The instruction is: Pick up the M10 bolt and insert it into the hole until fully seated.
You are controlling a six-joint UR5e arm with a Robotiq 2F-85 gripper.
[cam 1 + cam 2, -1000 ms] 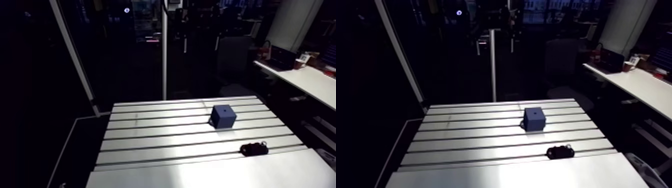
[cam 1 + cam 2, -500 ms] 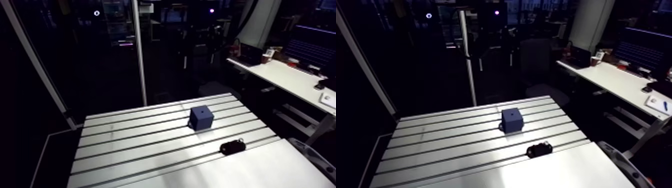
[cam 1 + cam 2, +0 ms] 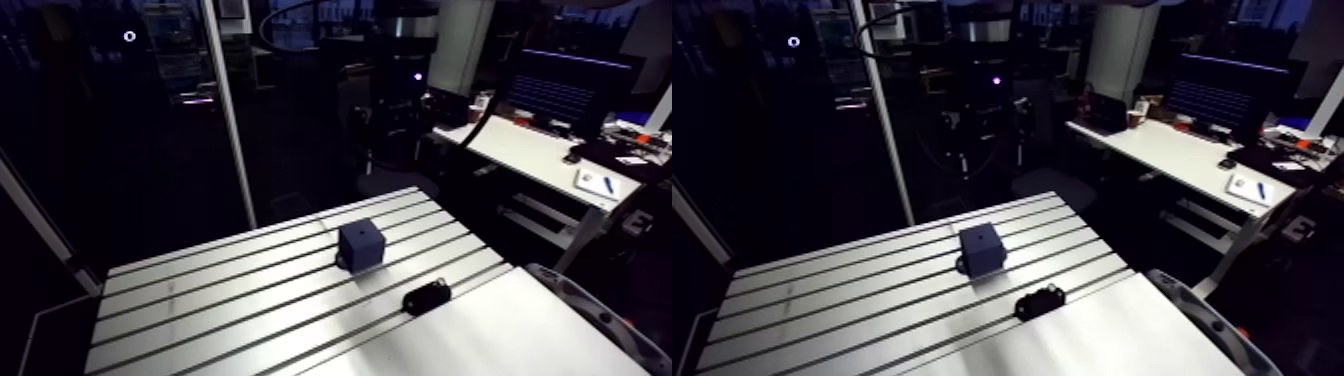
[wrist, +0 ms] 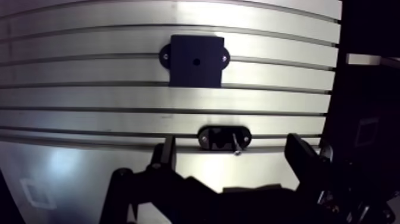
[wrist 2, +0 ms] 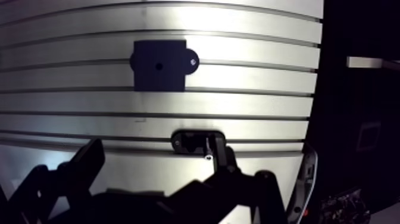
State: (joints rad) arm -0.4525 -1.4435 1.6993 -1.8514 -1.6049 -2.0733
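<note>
Wrist view showed the bolt (image 4: 235,146) standing in a small black cradle (image 4: 214,137) by the last slot of the bench (image 4: 89,98). Farther along, apart from it, sat the dark blue block (image 4: 196,74), its hole (image 4: 196,61) facing up. The pincer (image 4: 232,152) hung above, fingers spread wide and holding nothing, the cradle ahead between them.

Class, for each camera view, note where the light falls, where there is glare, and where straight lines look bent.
Arm view: the desk at the right and the table are lit, the block and holder dark against it, with sheen on the smooth plate. Wrist view: the table's slots bow into curves, glare sits on the plate beside the fingers, which are black silhouettes.
</note>
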